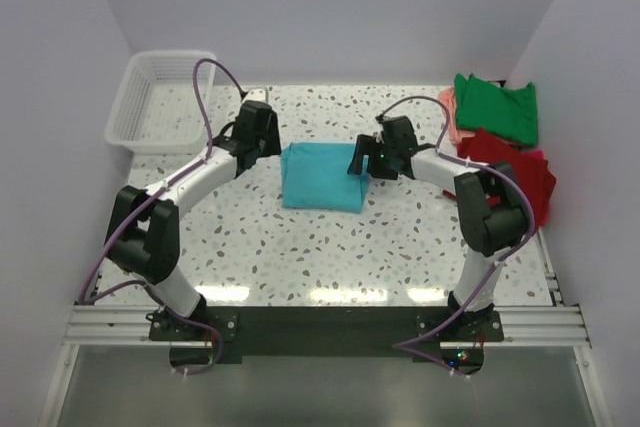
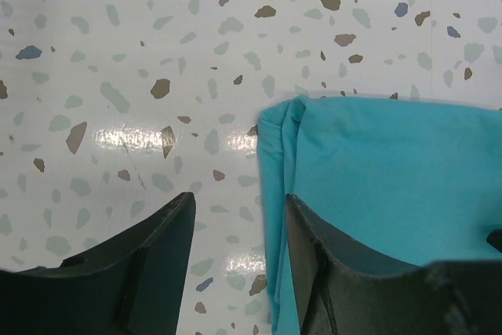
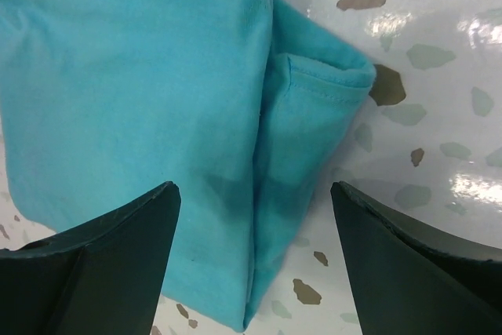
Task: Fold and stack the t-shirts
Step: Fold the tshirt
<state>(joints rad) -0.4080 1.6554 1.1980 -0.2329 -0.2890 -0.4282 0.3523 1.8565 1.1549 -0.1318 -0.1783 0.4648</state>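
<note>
You seem to have the cyan shirt (image 1: pixel 322 177) folded mid-table, so next you must pinch its two side edges and carry it to the pile (image 1: pixel 515 162) at far right, with left gripper (image 2: pixel 239 209) still raised and right gripper (image 3: pixel 255 194) low at its edge, jaws apart and empty.

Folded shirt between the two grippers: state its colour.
The folded shirt is plain turquoise, with no print; the right wrist view shows it best.

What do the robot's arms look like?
Two arms, the left arm and right arm, with white tubes and chunky black joints. A thin purple cable loops along each. The left gripper and right gripper each have two dark fingers.
</note>
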